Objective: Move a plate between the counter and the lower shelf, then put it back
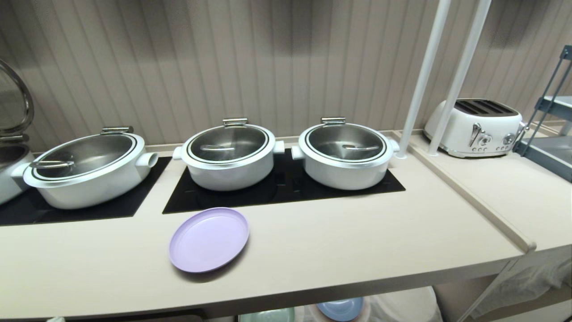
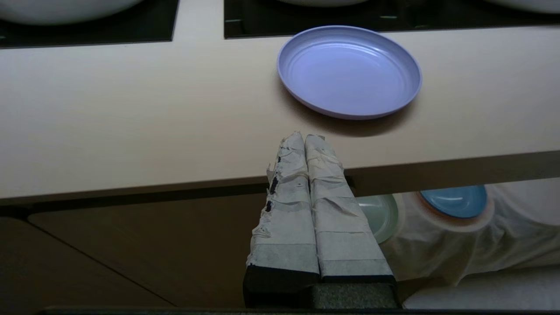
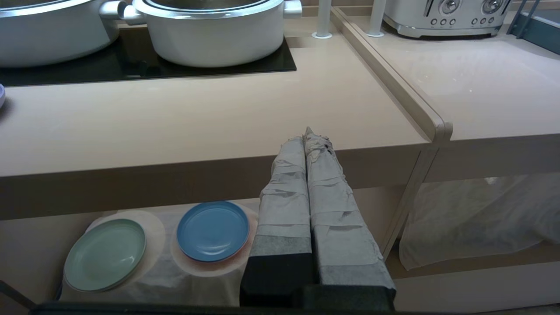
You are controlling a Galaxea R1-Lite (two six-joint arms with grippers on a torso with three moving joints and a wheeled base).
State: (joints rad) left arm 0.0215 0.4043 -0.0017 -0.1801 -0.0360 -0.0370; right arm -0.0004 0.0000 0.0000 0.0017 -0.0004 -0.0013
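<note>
The lavender plate lies flat on the beige counter, just in front of the black cooktop panel; it shows too in the left wrist view as the plate. My left gripper is shut and empty, hanging before the counter's front edge, short of the plate and apart from it. My right gripper is also shut and empty, off the counter's front edge further right. The lower shelf below holds a white cloth over round stacks. Neither arm appears in the head view.
Three white lidded pots stand on the cooktop panels behind the plate. A white toaster sits on the adjoining worktop past two white poles. On the shelf's cloth lie a mint green plate and a light blue plate.
</note>
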